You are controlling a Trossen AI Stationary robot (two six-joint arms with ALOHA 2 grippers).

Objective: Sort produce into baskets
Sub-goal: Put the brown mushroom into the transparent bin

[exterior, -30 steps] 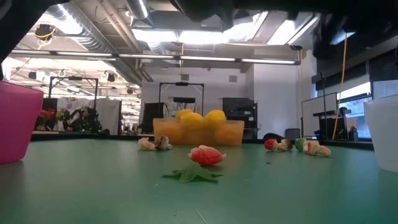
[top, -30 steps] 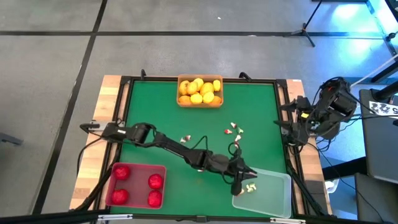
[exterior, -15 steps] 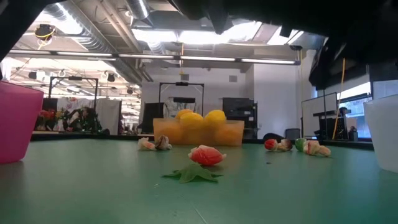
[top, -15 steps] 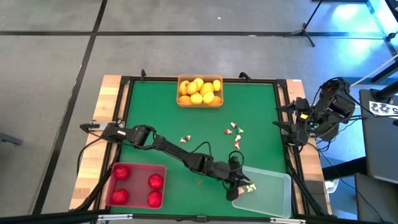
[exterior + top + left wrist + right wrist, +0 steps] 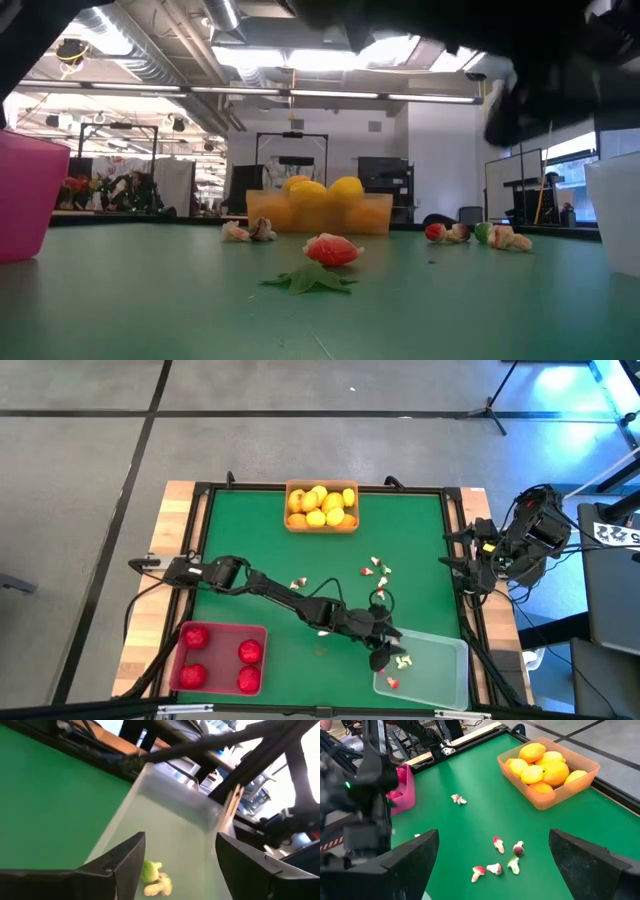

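Observation:
My left gripper (image 5: pixel 386 656) (image 5: pixel 180 862) stands open just over the far-left corner of the clear basket (image 5: pixel 437 672) and holds nothing. A whitish-and-green bit (image 5: pixel 153 877) lies on the basket floor below its fingers, with a red bit (image 5: pixel 392 682) close by. The orange basket (image 5: pixel 322 520) at the far edge holds yellow fruits (image 5: pixel 320 503). Red fruits (image 5: pixel 222 660) lie in the red basket (image 5: pixel 262 632) at the near left. Loose small bits (image 5: pixel 378 568) (image 5: pixel 298 583) lie on the green mat. My right gripper (image 5: pixel 478 560) waits open off the table's right edge.
A red piece with a green leaf (image 5: pixel 328 250) lies on the mat near the front, between the red basket and the clear one. A dark frame (image 5: pixel 452 540) runs round the mat. Open mat lies between the orange basket and the loose bits.
My left gripper has rolled and opened over the clear basket, staying nearly in place. A red bit that was not there before now lies on the basket floor near its fingers.

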